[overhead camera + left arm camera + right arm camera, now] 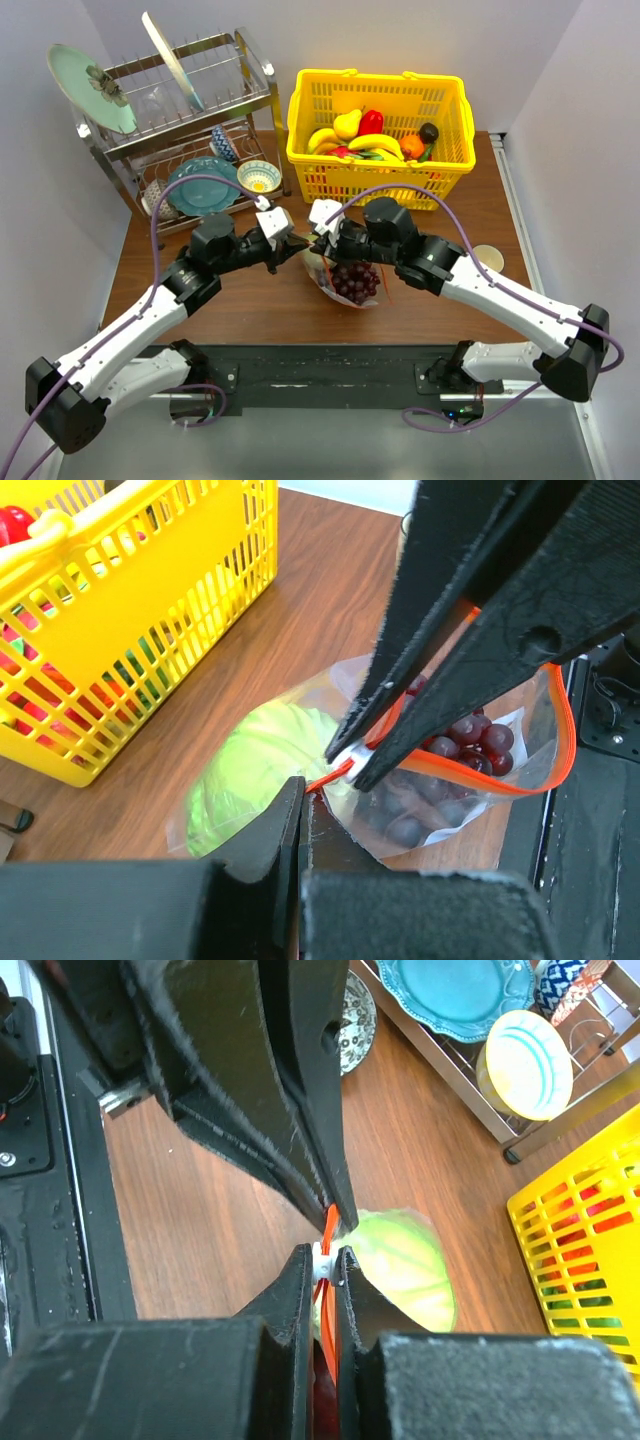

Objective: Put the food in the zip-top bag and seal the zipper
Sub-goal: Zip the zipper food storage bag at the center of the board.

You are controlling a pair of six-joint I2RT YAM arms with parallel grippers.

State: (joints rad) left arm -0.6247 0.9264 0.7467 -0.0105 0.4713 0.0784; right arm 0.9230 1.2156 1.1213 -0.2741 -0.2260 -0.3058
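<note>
The clear zip-top bag (352, 290) is held up above the table between my arms. It holds the dark red grape bunch (353, 280) and the round green piece (258, 770). I cannot make out the eggplant or the red piece in it. My left gripper (293, 247) is shut on the bag's corner at the end of the red-orange zipper (562, 730). My right gripper (318, 243) is shut on the zipper's white slider (325, 1260), close to the left fingertips. The grapes (465, 742) show through the bag, and the green piece (405, 1265) lies beyond the jaws.
A yellow lattice basket (380, 165) of plastic fruit stands just behind the bag. A metal dish rack (190, 120) with plates and a bowl (259, 176) is at the back left. A small cup (488, 258) stands at the right.
</note>
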